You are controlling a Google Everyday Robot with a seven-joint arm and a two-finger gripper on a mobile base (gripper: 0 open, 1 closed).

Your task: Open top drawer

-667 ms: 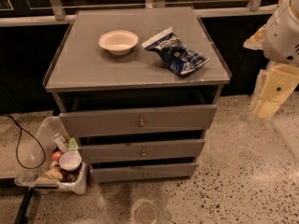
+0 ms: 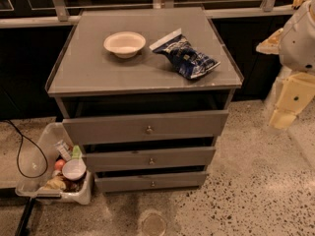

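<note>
The top drawer (image 2: 145,127) is the widest grey front of three, with a small round silver knob (image 2: 149,129) at its centre. It stands pulled out a little from the grey cabinet (image 2: 98,77), with a dark gap above it. My gripper (image 2: 284,116) is the cream end of the arm hanging at the right edge. It is well to the right of the cabinet, apart from the drawer and well above its height. It holds nothing that I can see.
A white bowl (image 2: 124,44) and a blue snack bag (image 2: 186,57) lie on the cabinet top. Two slimmer drawers (image 2: 150,160) sit below. A bin of items (image 2: 61,173) and a black cable (image 2: 22,154) are on the floor to the left. Dark counters stand behind.
</note>
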